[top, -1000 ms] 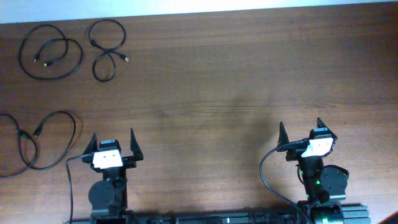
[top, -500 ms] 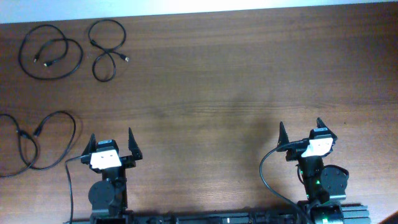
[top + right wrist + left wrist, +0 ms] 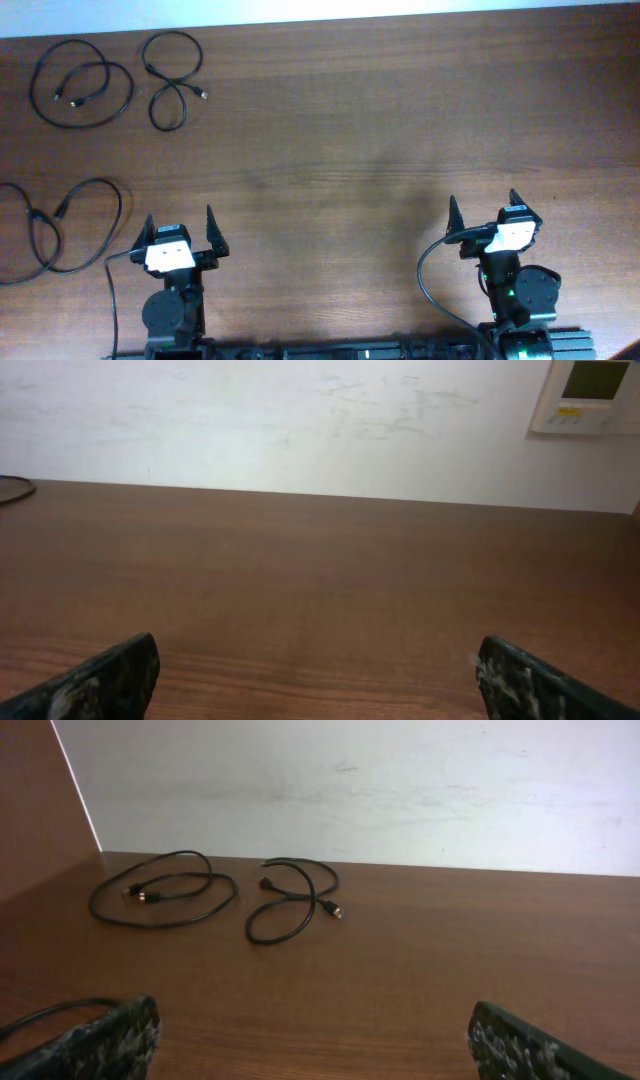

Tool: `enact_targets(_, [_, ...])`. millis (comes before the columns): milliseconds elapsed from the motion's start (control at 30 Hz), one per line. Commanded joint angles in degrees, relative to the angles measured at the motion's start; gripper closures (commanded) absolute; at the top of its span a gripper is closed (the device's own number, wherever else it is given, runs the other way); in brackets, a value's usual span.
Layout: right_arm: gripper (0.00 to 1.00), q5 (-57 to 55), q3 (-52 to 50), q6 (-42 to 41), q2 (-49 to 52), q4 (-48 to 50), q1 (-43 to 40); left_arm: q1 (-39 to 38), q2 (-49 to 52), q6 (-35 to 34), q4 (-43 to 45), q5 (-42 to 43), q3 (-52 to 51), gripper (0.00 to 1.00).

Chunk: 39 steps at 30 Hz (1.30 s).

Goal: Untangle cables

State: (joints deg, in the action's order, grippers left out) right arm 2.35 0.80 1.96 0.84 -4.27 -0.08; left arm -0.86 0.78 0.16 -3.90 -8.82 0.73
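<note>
Three thin black cables lie apart as loose loops at the table's left. One loop (image 3: 82, 80) sits at the far left corner, also in the left wrist view (image 3: 165, 890). A figure-eight cable (image 3: 172, 78) lies beside it, also in the left wrist view (image 3: 292, 898). The third cable (image 3: 70, 225) lies at the left edge, partly out of frame. My left gripper (image 3: 180, 222) is open and empty near the front edge, to the right of the third cable. My right gripper (image 3: 482, 205) is open and empty at the front right, far from all cables.
The brown wooden table (image 3: 380, 130) ends at a white wall (image 3: 350, 780) at the back. A wall panel (image 3: 590, 395) shows at the upper right of the right wrist view. Thick black wires run along both arm bases.
My left gripper shifted very slightly to the left a second ago and has held still since. The cables and right arm have not moved.
</note>
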Motion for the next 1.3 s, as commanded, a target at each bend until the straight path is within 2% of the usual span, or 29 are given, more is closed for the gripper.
enact_targets(0, [0.01,-0.6,-0.5,0.2,-0.6,-0.2,-0.3,-0.1,-0.5,-0.6,-0.1,0.2,-0.2,0.01])
enact_targets(1267, [0.02,-1.4,-0.5,0.2,-0.6,-0.2,-0.3,-0.1,-0.5,-0.6,-0.1,0.2,-0.2,0.01])
